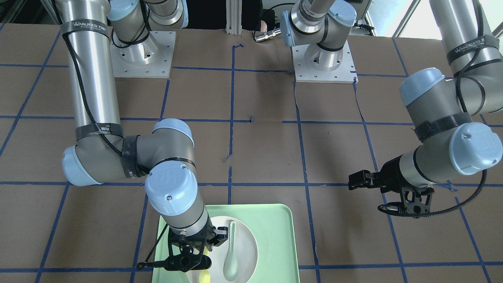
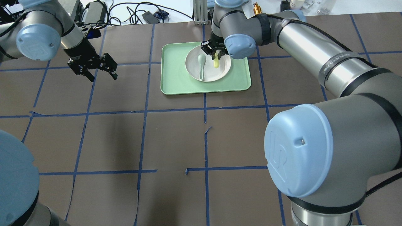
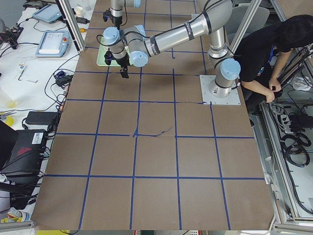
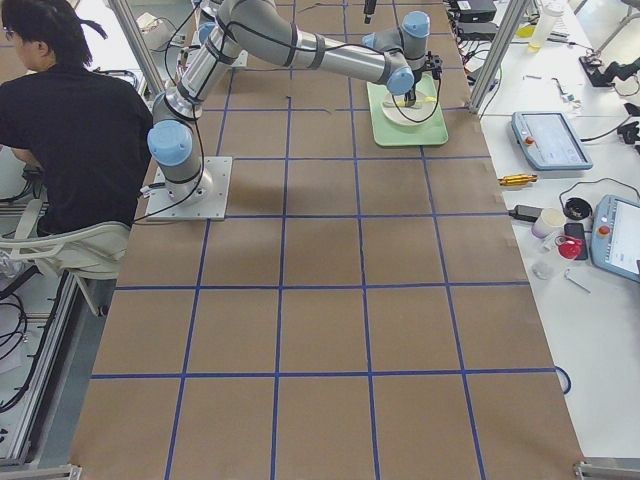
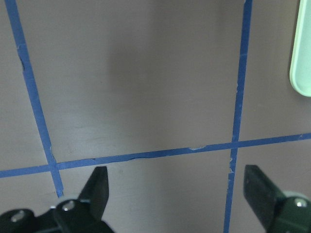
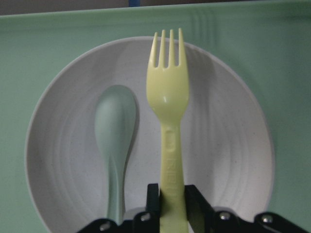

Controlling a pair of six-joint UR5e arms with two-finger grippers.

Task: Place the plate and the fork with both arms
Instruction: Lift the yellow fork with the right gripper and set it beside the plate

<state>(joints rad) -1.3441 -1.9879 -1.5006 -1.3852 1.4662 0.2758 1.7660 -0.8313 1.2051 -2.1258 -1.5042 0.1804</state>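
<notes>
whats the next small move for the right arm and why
Probably carry the lifted fork sideways, off the plate to the bare tray beside it: the right gripper is shut on its handle, with the fork over the plate and the spoon close beside it, but it's already raised, so a sideways move shouldn't knock the spoon.

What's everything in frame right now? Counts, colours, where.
tray: 1, mint green, on the table, far side from the robot
plate: 1, white, on the tray
spoon: 1, grey-green, lying in the plate
fork: 1, pale yellow, over the plate beside the spoon, handle gripped
table: 1, brown cover, blue tape grid
person: 1, black top, off the table by the robot's base
left gripper: 1, black, open, empty, above bare table on the robot's left of the tray
right gripper: 1, black, shut on the fork
</notes>
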